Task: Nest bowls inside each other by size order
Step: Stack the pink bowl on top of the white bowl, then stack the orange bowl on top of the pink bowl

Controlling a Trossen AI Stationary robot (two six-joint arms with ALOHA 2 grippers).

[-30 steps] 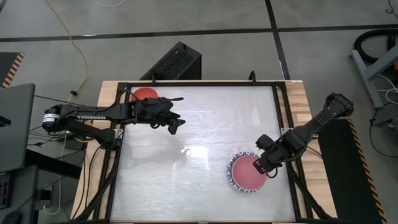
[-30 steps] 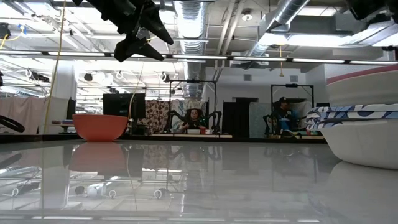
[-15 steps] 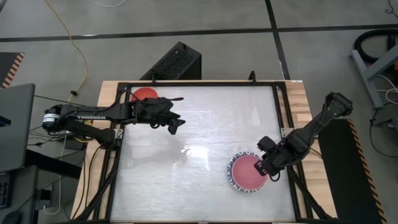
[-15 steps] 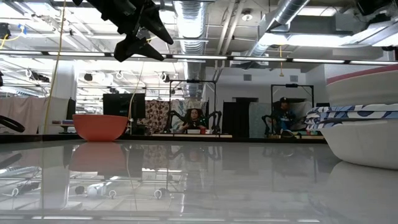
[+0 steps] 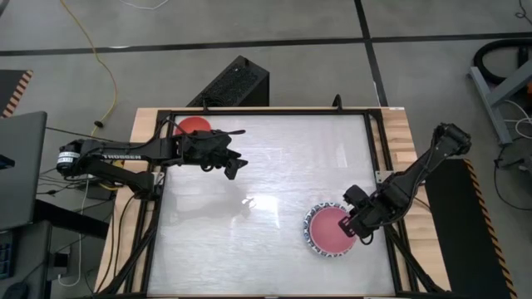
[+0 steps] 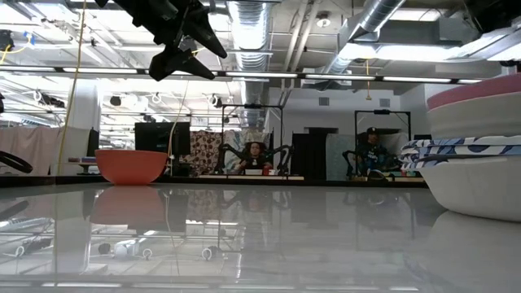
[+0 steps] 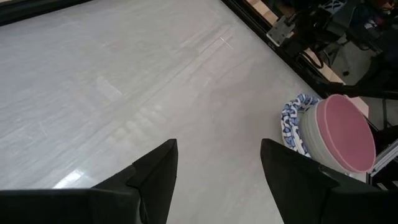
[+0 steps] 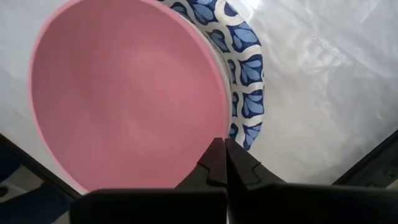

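Note:
A stack of bowls (image 5: 331, 232) stands near the table's near right. A pink bowl (image 8: 124, 93) lies on top, and a blue-patterned rim (image 8: 249, 68) shows around it. The low view shows the pink bowl (image 6: 476, 91), the patterned rim (image 6: 456, 148) and a white bowl (image 6: 480, 183) under them. A red bowl (image 5: 193, 126) sits on its base at the far left corner. My right gripper (image 5: 349, 224) is shut, pointing down at the pink bowl's right rim. My left gripper (image 5: 235, 167) hangs open above the table's left half, holding nothing. My right gripper comes from above, pointing steeply down, with its shut fingertips (image 8: 221, 155) at the pink bowl's rim (image 8: 211, 134) on the side toward the table's right edge. The tips lie against the rim's inner edge. The bowl stays nested on the stack.
A dark frame (image 5: 378, 158) runs around the glossy white table top (image 5: 274, 158). The red bowl (image 6: 130, 165) is the only thing on the far left. The middle of the table (image 7: 155, 74) lies between the two arms.
My right gripper has swung a little toward the table's near edge and sunk onto the pink bowl's right rim, staying shut. In the low view the pink bowl now shows as a thicker pink band than before. The left arm has kept still.

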